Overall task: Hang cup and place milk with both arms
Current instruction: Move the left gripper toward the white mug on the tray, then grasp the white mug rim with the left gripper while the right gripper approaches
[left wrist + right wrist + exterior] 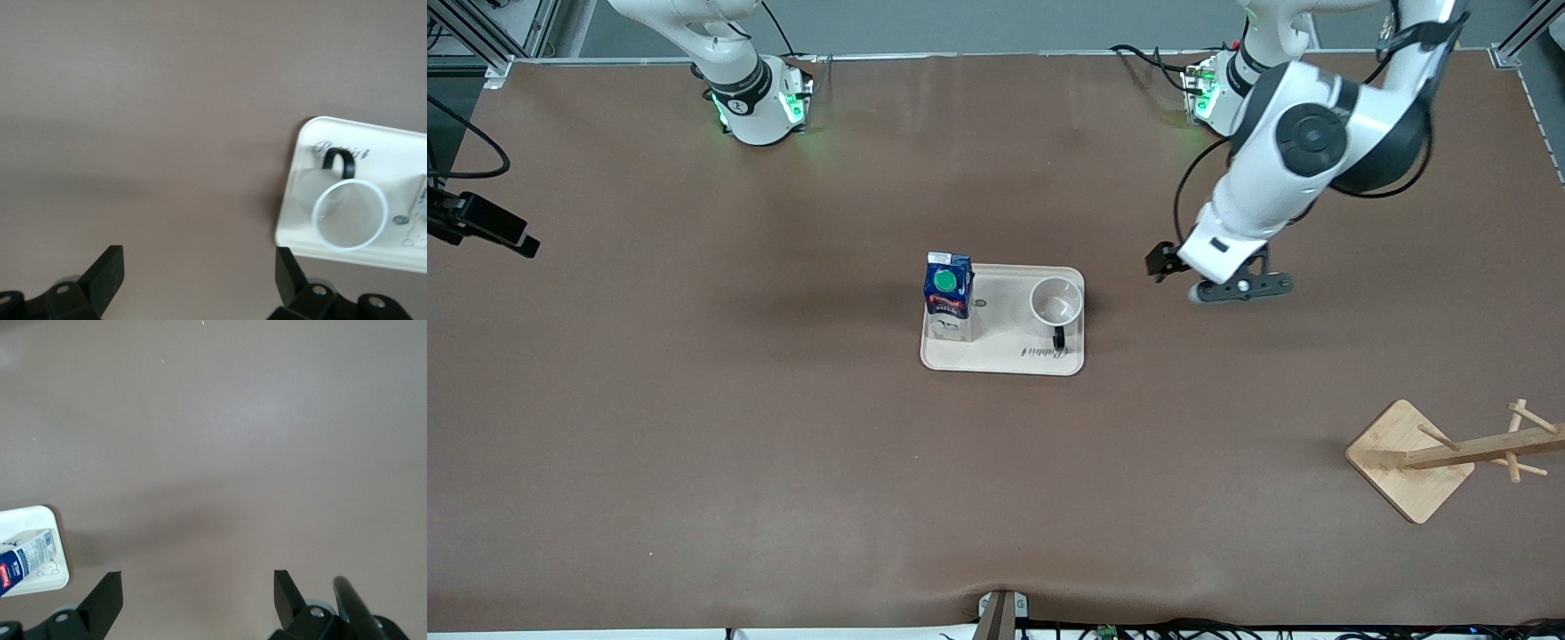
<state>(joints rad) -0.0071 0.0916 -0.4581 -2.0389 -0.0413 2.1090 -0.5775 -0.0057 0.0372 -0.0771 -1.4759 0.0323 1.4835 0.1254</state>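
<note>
From the front, the milk (pixel 947 296) and the cup (pixel 1057 303) stand on a pale tray (pixel 1005 356) in the middle of the table (pixel 694 400). The left gripper (pixel 1232 284) hangs over bare table beside the tray. A wooden rack (pixel 1449 458) sits nearer the camera. In the left wrist view, the left gripper (pixel 199 280) is wide open and holds nothing. In the right wrist view, the right gripper (pixel 198 599) is wide open and empty too, over bare table near the milk (pixel 25 560).

1 cup (pixel 1056 300), 1 milk (pixel 947 297), 1 tray (pixel 1005 360), 1 rack (pixel 1449 458).
</note>
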